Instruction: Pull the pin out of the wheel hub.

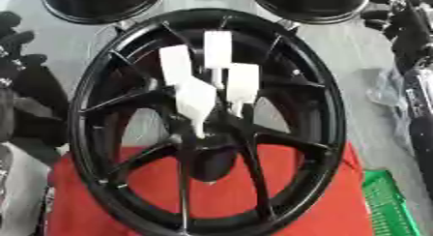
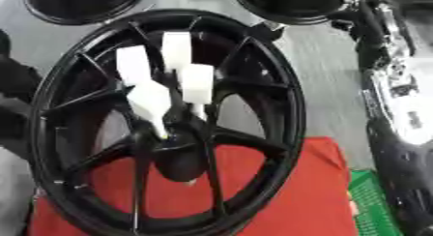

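**Pins still seated in the hub; no pull seen yet**

Nearest the camera in the left eye view, a red mat (image 1: 296,201) lies under the lower rim of the black wheel hub (image 1: 330,133), which stands tilted across the middle of the picture. Four white pins (image 1: 194,102) are seen clustered at the hub's centre, their narrow ends pointing down into the spokes; all appear still lodged, so the task is judged not yet done. A green crate (image 1: 389,206) is cut off at the lower right corner. Dark shapes at the left edge may belong to the left hand, but this cannot be made out, and whether its fingers are open or curled cannot be told. Two black round objects (image 1: 101,5) are cropped at the top edge.

From the right eye view, the right arm (image 2: 393,104), black and silver, is seen running down the right edge, well apart from the pins. Its black hand shows at the arm's far end, near the upper right, but nothing can be said of its fingers. How deeply each pin sits is hidden by the spokes and the blurred centre.
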